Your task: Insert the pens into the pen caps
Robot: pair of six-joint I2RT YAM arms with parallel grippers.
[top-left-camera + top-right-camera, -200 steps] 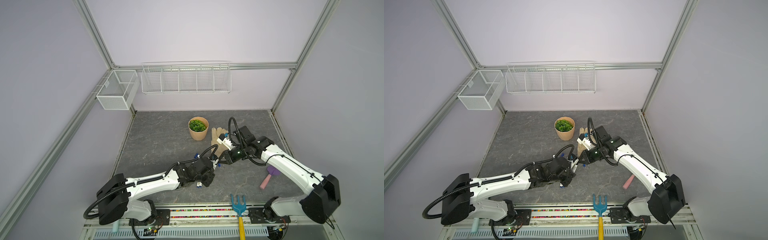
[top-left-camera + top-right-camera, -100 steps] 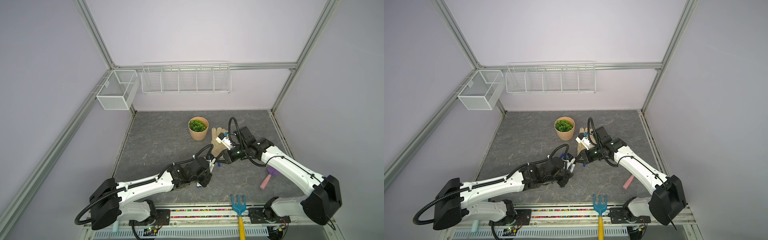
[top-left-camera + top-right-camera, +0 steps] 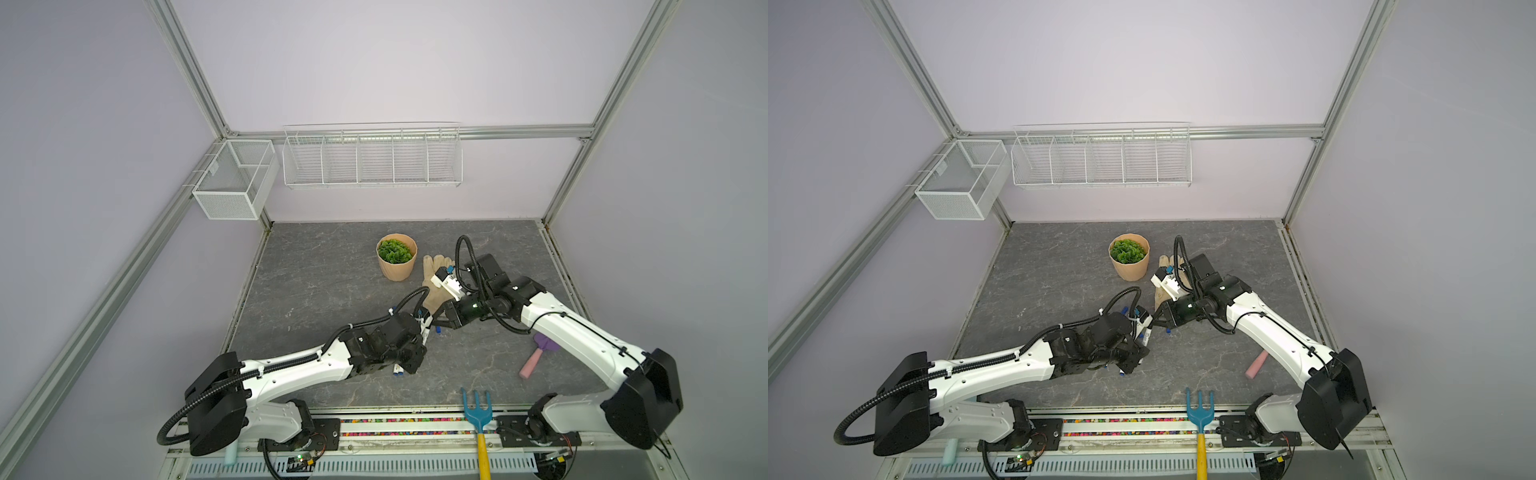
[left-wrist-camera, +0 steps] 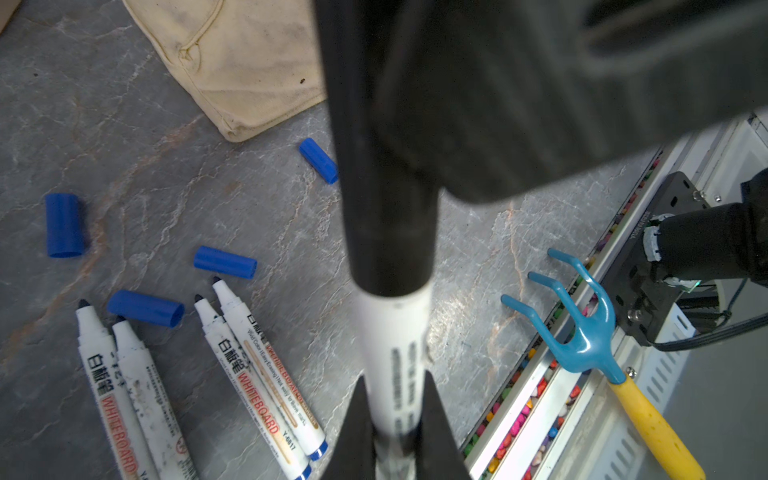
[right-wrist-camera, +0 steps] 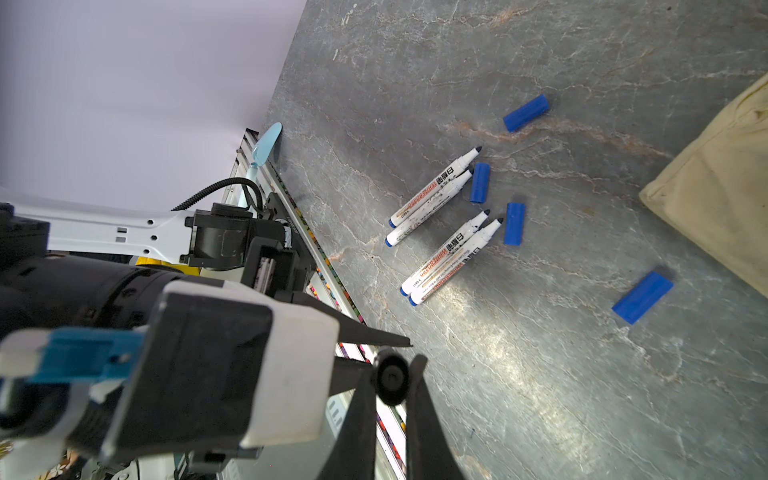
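Nearest, along the front rail, just a blue garden fork with a yellow handle and a light teal tool, no part of the job.

Next in, raised over the table, gripping one of the pens: left claw pinched tight on the white printed barrel, tip end pointing toward the other arm. Meeting it head-on, right claw pressed together on a black cap, clamped near its closed end. Looks already slid over the tip, rim up against the barrel; cannot tell whether it is clicked fully home. So, judging by what lies loose: midway through mating the first pair.

Below and just beyond, flat on the table, four more pens in two close pairs, tips bare. Around them, four blue caps — two just beside the tips, two well apart, none fitted.

Further back, a cream glove, then a potted plant. On the rear wall, wire baskets.

Next, most likely: press the two claws straight toward each other along the pen's axis until seated, keeping both in line to avoid skewing or jamming. Then let go with the right, set the capped pen down clear of the rest — and go for a bare pen and a blue cap.
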